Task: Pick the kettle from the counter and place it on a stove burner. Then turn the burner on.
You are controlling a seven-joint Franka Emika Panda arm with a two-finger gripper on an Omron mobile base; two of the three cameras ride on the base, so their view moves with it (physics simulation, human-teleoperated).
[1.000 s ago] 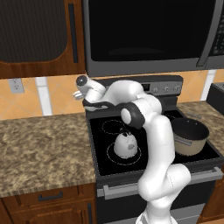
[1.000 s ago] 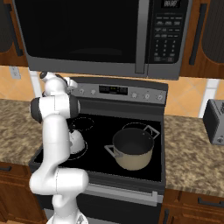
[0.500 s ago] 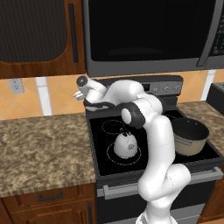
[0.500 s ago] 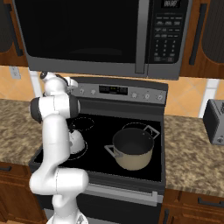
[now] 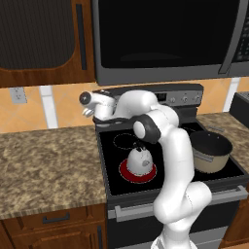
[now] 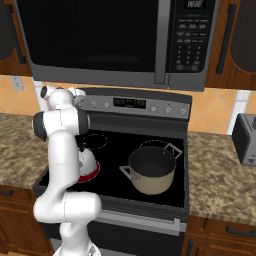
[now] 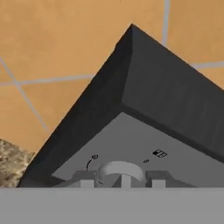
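front edge of the counter (image 5: pixel 44 170), speckled granite over wooden cabinet fronts, lies left of the range. on the black cooktop (image 5: pixel 223 168) the kettle (image 5: pixel 140 160), pale dome with a dark top handle, sits upright on the front-left stove burner (image 5: pixel 127 171), whose ring glows red under it; so the kettle is placed and that burner looks lit. to its right a tan pot (image 5: pixel 210 151) with dark inside stands on another ring, apart from the kettle.

further back, the arm reaches over the kettle to the left end of the control panel (image 6: pixel 135 103) at the back of the range. in the hand view the gripper (image 7: pixel 121 179) is right at a round knob (image 7: pixel 120 170) on the grey panel face, one fingertip on either side of it; fingers (image 7: pixel 83 178) look closed in on the knob, though actual contact i cannot confirm.

behind, orange tile backsplash (image 5: pixel 63 109) and the microwave (image 6: pixel 110 42) above.

risks, as judgement: if the grip is loose or off-centre the fingers could slip round the knob; further turning might switch the burner off; the forearm passes close above the kettle, so a careless withdrawal could knock it off the ring.
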